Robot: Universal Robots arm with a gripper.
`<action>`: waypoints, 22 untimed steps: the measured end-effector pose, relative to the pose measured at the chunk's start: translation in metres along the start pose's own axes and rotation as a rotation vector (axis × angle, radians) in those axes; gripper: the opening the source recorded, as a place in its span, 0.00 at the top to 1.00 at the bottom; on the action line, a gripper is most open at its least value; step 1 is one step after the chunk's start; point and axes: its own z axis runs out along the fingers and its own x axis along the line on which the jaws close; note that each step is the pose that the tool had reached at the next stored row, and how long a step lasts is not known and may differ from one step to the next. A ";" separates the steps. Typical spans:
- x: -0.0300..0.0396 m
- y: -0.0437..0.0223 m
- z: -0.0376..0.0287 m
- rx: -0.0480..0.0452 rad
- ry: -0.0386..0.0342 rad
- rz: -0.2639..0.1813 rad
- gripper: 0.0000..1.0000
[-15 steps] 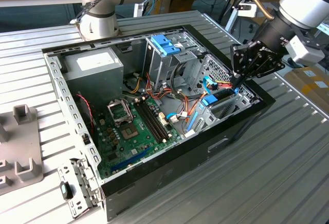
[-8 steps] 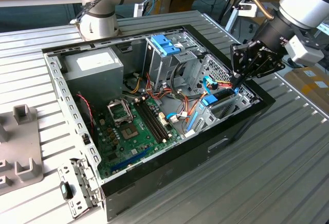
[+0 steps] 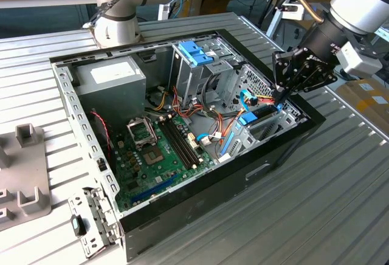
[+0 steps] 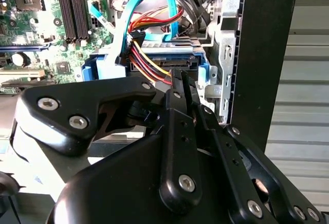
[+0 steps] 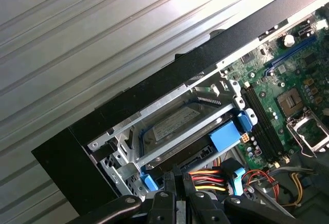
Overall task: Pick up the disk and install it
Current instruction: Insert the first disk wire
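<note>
Ribbed table point(image 3: 340, 204) | disk point(image 5: 172, 126) seated in bay | fingers point(image 4: 180, 80) at its cabled edge

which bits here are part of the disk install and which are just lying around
Part of the job:
- disk, sitting in its bay in the open computer case
- pincer, at the disk's cabled end

Just lying about:
- grey power supply box
- blue latch with metal cage
- grey holder block on the table
</note>
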 end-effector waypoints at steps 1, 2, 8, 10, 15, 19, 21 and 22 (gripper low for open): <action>0.0000 0.0000 0.0000 0.0003 0.0001 0.002 0.83; 0.0000 0.0000 0.0000 0.0004 0.0002 0.004 0.83; 0.0000 0.0000 0.0000 0.0014 0.0007 0.012 0.83; 0.0000 0.0000 0.0000 0.0017 0.0009 0.014 0.83; 0.0000 0.0000 0.0000 0.0027 0.0014 0.022 0.83; 0.0000 0.0000 0.0000 0.0035 0.0018 0.028 0.83; 0.0000 0.0000 0.0000 0.0038 0.0020 0.031 0.83; 0.0000 0.0000 0.0000 0.0041 0.0021 0.033 0.83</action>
